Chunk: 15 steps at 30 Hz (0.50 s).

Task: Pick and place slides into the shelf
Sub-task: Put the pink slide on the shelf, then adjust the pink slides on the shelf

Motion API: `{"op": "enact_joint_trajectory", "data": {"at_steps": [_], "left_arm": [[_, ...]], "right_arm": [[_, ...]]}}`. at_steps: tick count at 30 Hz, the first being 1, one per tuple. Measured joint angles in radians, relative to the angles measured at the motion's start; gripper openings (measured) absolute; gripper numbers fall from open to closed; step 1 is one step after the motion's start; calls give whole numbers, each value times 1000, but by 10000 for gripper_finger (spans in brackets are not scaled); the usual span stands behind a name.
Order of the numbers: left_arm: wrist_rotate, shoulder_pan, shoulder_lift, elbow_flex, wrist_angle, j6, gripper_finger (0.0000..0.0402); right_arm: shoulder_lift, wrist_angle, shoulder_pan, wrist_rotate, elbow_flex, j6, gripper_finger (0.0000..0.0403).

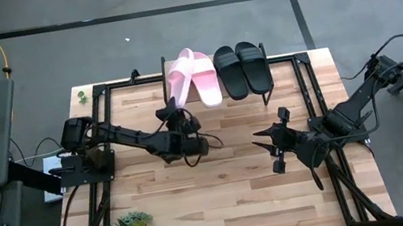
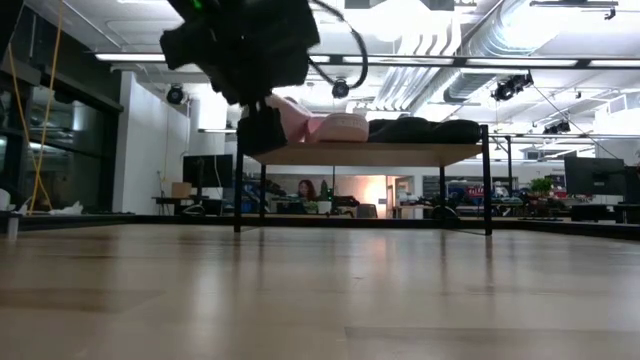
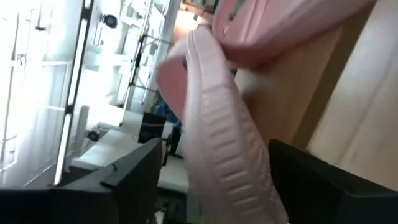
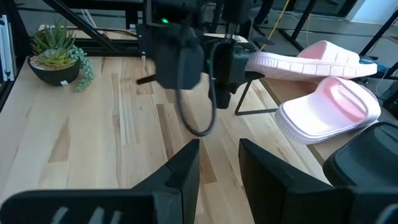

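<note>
A: Where do the slides sit?
B: Two black slides [image 1: 243,69] and one pink slide [image 1: 205,78] lie on the shelf [image 1: 282,76]; another pink slide [image 1: 178,84] tilts between the left gripper's [image 1: 176,115] spread fingers. Right gripper [image 1: 266,145]: cannot tell

A robotics lab in an open industrial hall: exposed silver ceiling ducts [image 2: 470,50], long strip lights, computer monitors [image 2: 595,178] on far desks, and a grey concrete floor [image 1: 172,36] around the light wooden counter [image 1: 224,199].
</note>
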Motion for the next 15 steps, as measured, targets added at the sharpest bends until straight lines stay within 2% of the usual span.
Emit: {"op": "enact_joint_trajectory", "data": {"at_steps": [4,9,15], "left_arm": [[8,-50,0,39,2,0,300],[11,-114,0,114,-18,0,309],[13,-161,0,241,-139,-3,288]], "right_arm": [[0,0,-1,6,0,0,103],[0,0,-1,28,0,0,103],[14,-4,-7,192,0,27,103]]}}
